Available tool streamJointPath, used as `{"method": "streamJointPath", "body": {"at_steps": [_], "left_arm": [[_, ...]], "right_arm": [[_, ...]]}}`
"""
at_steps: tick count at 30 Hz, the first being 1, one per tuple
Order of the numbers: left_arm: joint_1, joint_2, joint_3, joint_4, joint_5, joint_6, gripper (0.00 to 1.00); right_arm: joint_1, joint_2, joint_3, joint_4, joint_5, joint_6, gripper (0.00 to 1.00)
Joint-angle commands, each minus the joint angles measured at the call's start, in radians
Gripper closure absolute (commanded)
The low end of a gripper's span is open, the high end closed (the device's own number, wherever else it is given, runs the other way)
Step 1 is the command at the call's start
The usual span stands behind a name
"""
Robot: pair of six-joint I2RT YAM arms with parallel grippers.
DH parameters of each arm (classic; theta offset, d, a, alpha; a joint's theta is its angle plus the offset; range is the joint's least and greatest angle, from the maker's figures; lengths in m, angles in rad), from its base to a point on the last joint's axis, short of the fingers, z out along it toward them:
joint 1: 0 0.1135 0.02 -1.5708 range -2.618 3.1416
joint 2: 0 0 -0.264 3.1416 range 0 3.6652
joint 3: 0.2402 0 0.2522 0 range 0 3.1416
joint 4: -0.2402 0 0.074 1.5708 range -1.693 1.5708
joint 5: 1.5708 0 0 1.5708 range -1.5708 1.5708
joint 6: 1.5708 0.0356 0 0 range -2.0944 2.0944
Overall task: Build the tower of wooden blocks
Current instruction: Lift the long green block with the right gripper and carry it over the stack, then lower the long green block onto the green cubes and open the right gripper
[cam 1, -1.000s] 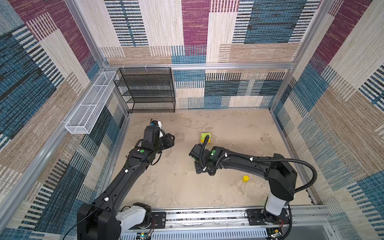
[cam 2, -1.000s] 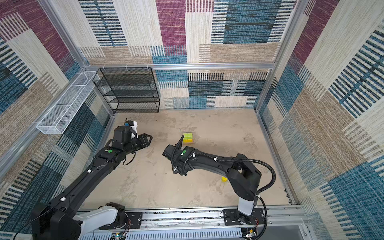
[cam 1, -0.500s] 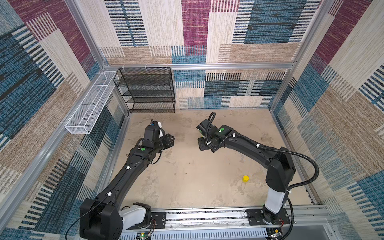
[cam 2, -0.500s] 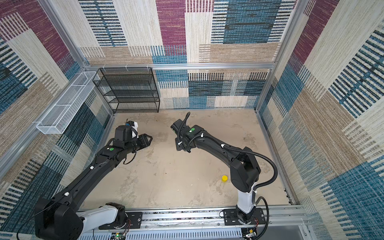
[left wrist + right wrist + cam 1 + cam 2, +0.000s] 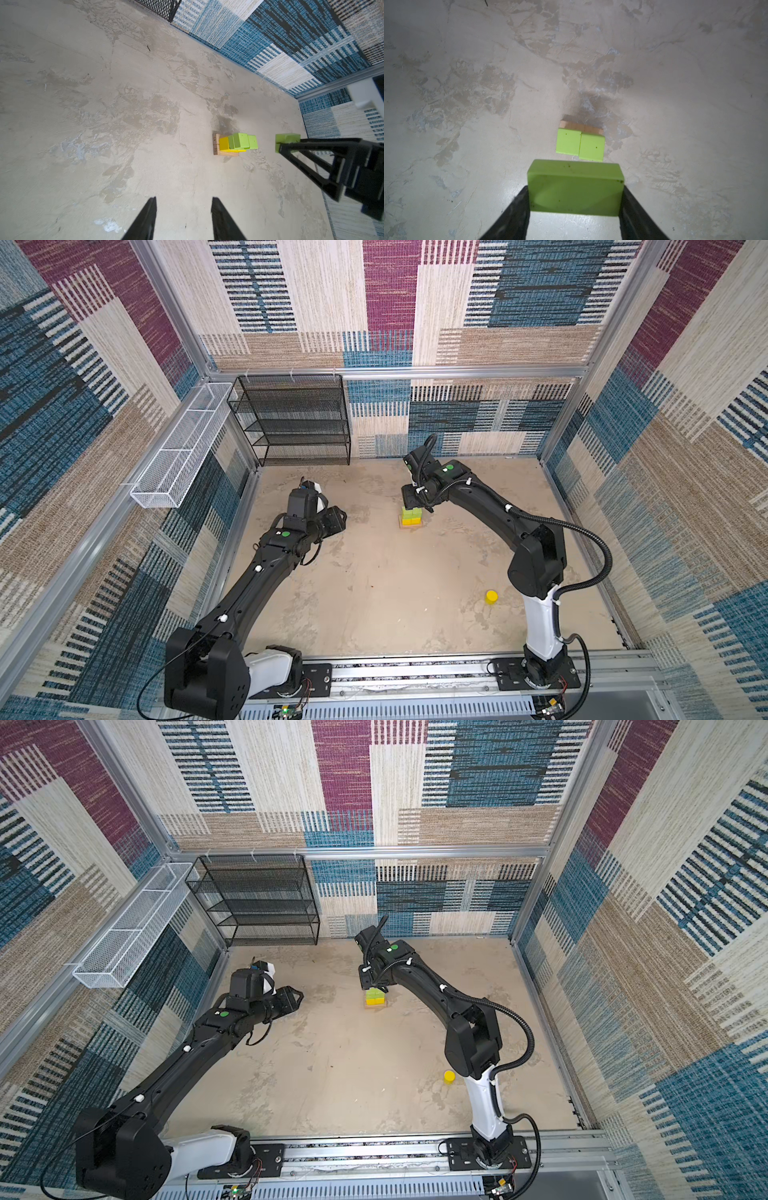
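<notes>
tower [image 5: 411, 517] partly built, more to stack
on the floor it has tan bars [image 5: 226, 154], yellow cubes [image 5: 224, 143] and two green pieces [image 5: 580, 145]. the right claw [image 5: 575, 193] grips another green block [image 5: 287, 139] just above; the left claw [image 5: 184, 198] is open, empty; the yellow cylinder [image 5: 491, 596] lies well apart, unplaced.

You are getting wide bare table [image 5: 374, 593] in the middle. The block tower [image 5: 411, 519] is standing toward the back edge, a yellow cylinder [image 5: 491, 596] near the right edge.
</notes>
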Motion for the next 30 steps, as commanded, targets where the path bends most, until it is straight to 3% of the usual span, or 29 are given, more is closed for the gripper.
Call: {"method": "streamJointPath", "body": {"at_steps": [1, 7, 30], "left_arm": [[0.005, 0.009, 0.011, 0.025, 0.013, 0.015, 0.53], [0.015, 0.021, 0.012, 0.027, 0.021, 0.015, 0.53], [0.044, 0.054, 0.010, 0.035, 0.054, 0.011, 0.53]], "right_arm": [[-0.011, 0.040, 0.060, -0.036, -0.022, -0.037, 0.45], [-0.026, 0.099, 0.103, -0.036, -0.066, -0.047, 0.45], [-0.036, 0.171, 0.100, -0.011, -0.053, -0.021, 0.45]]}}
